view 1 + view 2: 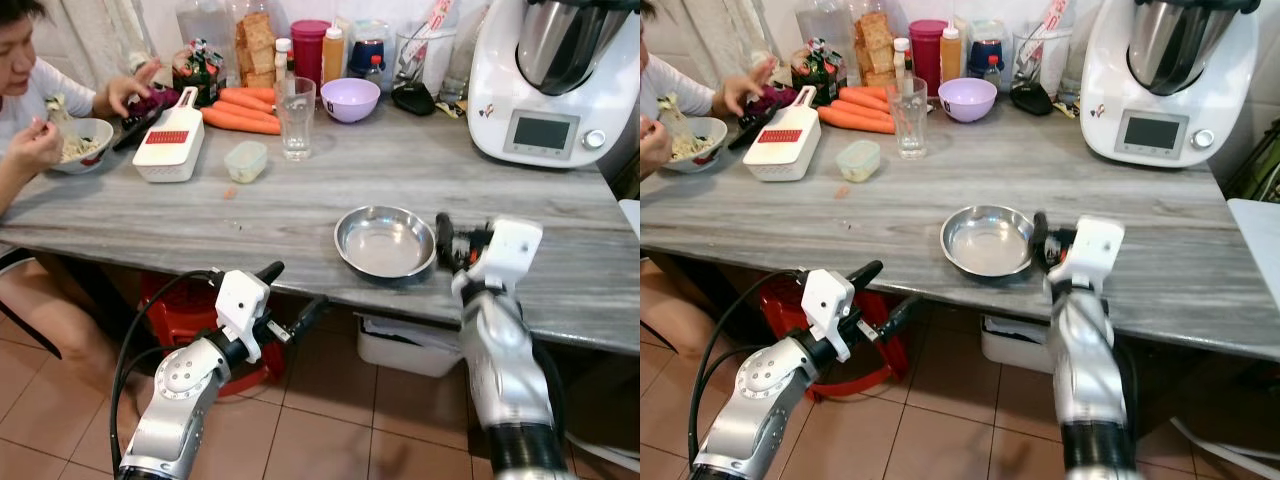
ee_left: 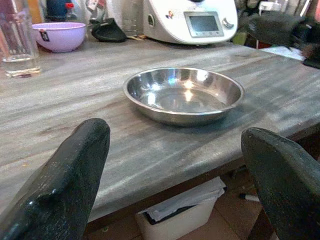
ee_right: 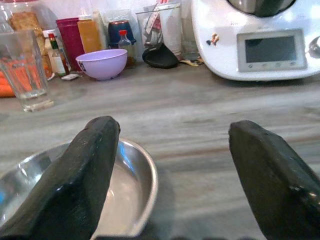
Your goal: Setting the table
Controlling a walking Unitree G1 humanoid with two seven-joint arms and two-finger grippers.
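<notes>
a glass (image 1: 296,118), purple bowl (image 1: 350,99) and carrots (image 1: 243,110) stand well behind the steel dish (image 1: 385,241) near the table (image 1: 300,200) edge. right claw (image 1: 447,243) spread, empty, beside the dish; left claw (image 1: 290,293) spread, empty, below the edge.

Illumination is bright, even and diffuse in all views. The steel dish (image 1: 385,241) carries soft specular highlights on its inner wall; in the left wrist view two small glare spots sit near its centre. The dish casts a faint shadow on the tabletop (image 1: 300,195) toward 5 o'clock. The floor beneath the tabletop edge is dimmer. Head views are sharp, with mild stretching at the frame edges. In both wrist views the near black fingers (image 2: 60,185) are out of focus and the background is slightly soft.
</notes>
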